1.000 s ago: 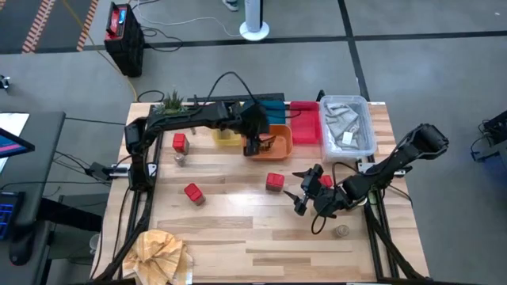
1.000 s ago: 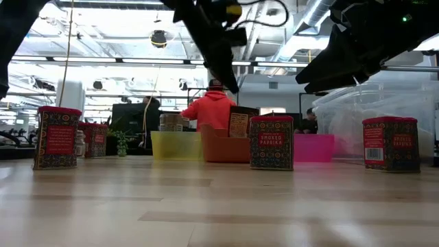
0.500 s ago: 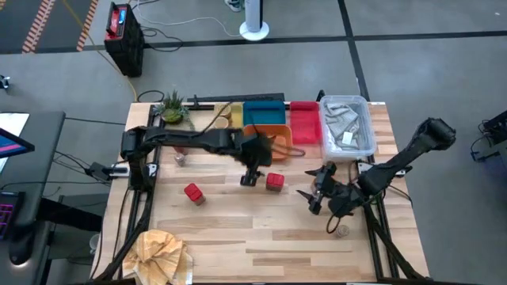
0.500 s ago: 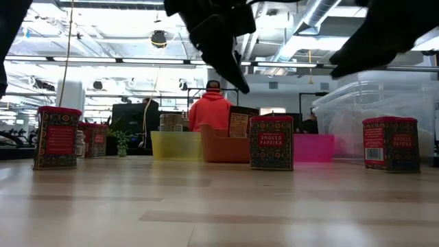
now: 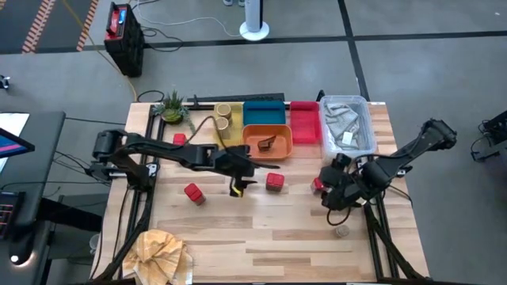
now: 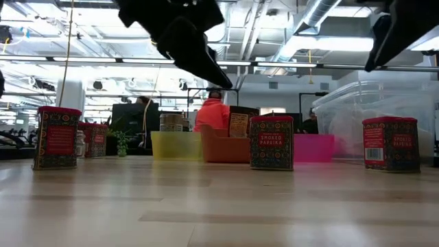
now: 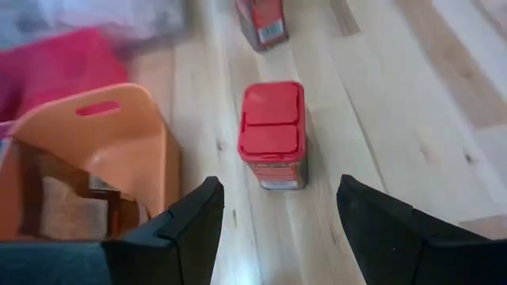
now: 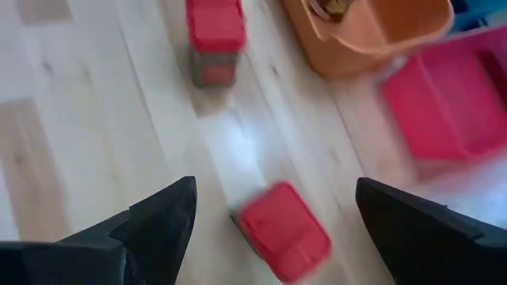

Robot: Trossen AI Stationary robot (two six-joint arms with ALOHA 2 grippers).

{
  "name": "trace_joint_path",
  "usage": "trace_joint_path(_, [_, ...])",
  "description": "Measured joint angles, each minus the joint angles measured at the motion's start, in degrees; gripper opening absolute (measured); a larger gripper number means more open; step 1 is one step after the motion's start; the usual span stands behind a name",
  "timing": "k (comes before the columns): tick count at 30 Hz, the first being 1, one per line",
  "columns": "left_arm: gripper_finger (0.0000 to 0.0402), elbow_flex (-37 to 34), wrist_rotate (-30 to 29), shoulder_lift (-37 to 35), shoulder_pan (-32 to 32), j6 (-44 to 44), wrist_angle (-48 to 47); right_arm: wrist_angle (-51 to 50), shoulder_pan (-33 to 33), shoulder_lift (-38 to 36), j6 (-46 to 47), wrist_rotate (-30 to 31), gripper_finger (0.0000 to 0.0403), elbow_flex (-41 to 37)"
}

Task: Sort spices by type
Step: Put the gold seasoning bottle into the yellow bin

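While your left gripper point(image 5: 238, 188) hangs over the middle of the wooden table point(image 5: 261, 237), its fingers point(image 7: 186, 229) stand apart with nothing between them. In the left wrist view a red paprika tin point(image 7: 272, 134) sits upright on the boards just ahead of the gap, untouched; from above that tin point(image 5: 274, 182) lies just beside the gripper, toward the right arm.

Your right gripper point(image 5: 331, 190) is over the table's right part, fingers point(image 8: 158, 222) spread wide and empty. A second red tin point(image 8: 283, 229) lies on the boards ahead of that gap; in the high view it point(image 5: 318, 185) shows at the gripper's edge, partly hidden by it.

Other spices, as placed:
- a red tin point(image 5: 193, 194) left of centre, well apart from both grippers;
- another red tin point(image 5: 180, 139) near the left arm's far side;
- two tan cylindrical jars point(image 5: 223, 116) in the yellow tray point(image 5: 230, 135);
- a dark brown piece point(image 5: 264, 143) in the orange tray point(image 5: 252, 132);
- a small round container point(image 5: 341, 231) on the boards near the right arm, kind not readable.

Blue tray point(image 5: 264, 113) and pink tray point(image 5: 305, 123) stand in the same row; a clear plastic bin point(image 5: 346, 125) sits just right of the pink one. A green spiky plant point(image 5: 173, 107) occupies the far left corner, crumpled tan cloth point(image 5: 162, 252) the near left corner.
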Motion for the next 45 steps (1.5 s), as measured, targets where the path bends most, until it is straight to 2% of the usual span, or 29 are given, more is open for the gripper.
trace_joint_path(5, [0.0233,-4.1,-2.5,-3.6,0.5,-1.2,0.8,-4.0,-1.0,-3.0,3.8,-1.1,0.0379,1.0])
trace_joint_path(8, [0.0233,-4.7,-3.8,-5.2,0.5,-1.6,-0.4,-4.7,-1.9,-4.3,6.0,-6.5,0.0379,1.0])
trace_joint_path(13, [0.0233,-5.1,-4.4,-5.3,0.5,-0.7,-1.6,-10.9,-4.0,-4.2,10.6,-19.6,0.0379,1.0])
trace_joint_path(20, [0.0233,-5.0,-4.5,-4.8,0.8,1.1,1.9,-16.4,-3.4,-2.0,6.3,-24.7,0.0379,0.9])
trace_joint_path(25, [0.0233,-5.0,-4.7,-4.8,0.8,1.2,1.2,-21.2,-3.1,-2.8,9.8,-30.5,0.038,0.9])
trace_joint_path(30, [0.0233,-5.0,-5.2,-4.8,0.8,3.3,2.2,-21.5,-3.2,-5.0,13.5,-32.4,0.0394,0.8])
trace_joint_path(41, [0.0233,-5.0,-5.3,-4.8,0.8,4.2,3.1,-21.5,-4.1,-5.3,11.1,-33.4,0.0399,-5.1])
trace_joint_path(45, [0.0233,-5.0,-5.3,-4.8,0.8,4.2,2.9,-19.6,-4.2,-6.9,11.2,-37.7,0.04,-7.1])
